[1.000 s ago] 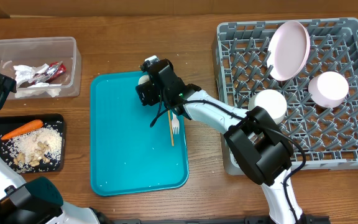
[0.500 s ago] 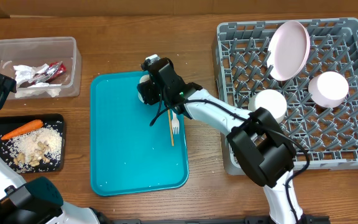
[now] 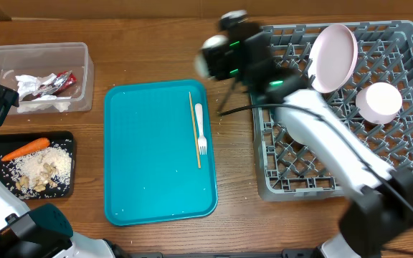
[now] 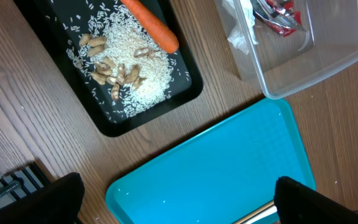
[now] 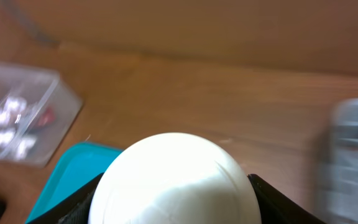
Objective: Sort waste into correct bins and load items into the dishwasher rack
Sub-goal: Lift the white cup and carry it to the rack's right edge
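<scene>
So the right pincer (image 3: pixel 219 57) has its fingers clamped on both sides of a small white round cup (image 5: pixel 176 177). It's up in the air just off the far right corner of the flat teal plastic tray (image 3: pixel 142 179), over the bare strip of wooden worktop (image 3: pixel 156 43) between that tray and the big grey lattice dishwasher rack (image 3: pixel 407 183). The arm's pretty blurry.

A white plastic fork (image 3: pixel 200 129) and a thin wooden stick (image 3: pixel 194 129) lie side by side along the tray's right edge, so there's loads of open teal to their left.

The left pincer (image 4: pixel 176 199) hangs wide open, way off the tray's left side by the shallow black tray (image 3: pixel 70 165) and the clear plastic tub (image 3: pixel 84 72).
</scene>
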Controlling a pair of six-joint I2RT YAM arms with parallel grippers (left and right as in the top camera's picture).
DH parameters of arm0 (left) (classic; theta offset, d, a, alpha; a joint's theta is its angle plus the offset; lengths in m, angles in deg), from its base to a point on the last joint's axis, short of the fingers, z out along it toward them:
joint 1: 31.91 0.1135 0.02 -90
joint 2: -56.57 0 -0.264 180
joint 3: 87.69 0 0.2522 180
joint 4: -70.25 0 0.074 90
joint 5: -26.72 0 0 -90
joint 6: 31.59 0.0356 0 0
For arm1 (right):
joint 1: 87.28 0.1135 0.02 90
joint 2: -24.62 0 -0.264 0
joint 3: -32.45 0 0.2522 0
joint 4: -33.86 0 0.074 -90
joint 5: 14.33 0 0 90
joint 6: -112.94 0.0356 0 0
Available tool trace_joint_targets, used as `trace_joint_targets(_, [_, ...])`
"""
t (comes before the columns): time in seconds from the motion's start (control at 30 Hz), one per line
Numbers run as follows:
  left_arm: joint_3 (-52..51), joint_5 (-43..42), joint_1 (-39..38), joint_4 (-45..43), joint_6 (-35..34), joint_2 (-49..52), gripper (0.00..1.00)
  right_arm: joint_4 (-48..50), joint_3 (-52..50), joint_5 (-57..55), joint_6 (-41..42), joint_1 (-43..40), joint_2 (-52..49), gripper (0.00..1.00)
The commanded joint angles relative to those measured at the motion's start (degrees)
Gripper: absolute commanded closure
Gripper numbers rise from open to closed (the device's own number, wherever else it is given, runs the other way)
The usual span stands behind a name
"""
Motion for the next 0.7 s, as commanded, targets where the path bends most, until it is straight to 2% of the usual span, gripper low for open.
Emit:
trace_joint_targets(0.0, [-0.2,0.42,0.11,0.09,-0.52,0.24,0.0,-2.97,0.76,-1.03,0.52,-7.52,7.08,0.43])
trace_joint_targets(0.13, [-0.2,0.42,0.11,0.09,-0.52,0.24,0.0,-7.02,0.76,-1.01,0.33,-18.64,11.8,0.42])
trace_joint_targets(0.3, [-0.2,0.42,0.11,0.09,-0.52,0.24,0.0,-12.59,0.72,-1.01,0.37,-38.07,13.44,0.42])
trace_joint_targets(0.5, [-0.2,0.42,0.11,0.09,-0.55,0.24,0.0,-12.81,0.7,-1.57,0.96,-47.69,11.89,0.41])
trace_joint_targets(0.67, [-0.2,0.42,0.11,0.09,-0.55,0.24,0.0,-12.48,0.7,-8.15,1.68,-51.3,8.63,0.41])
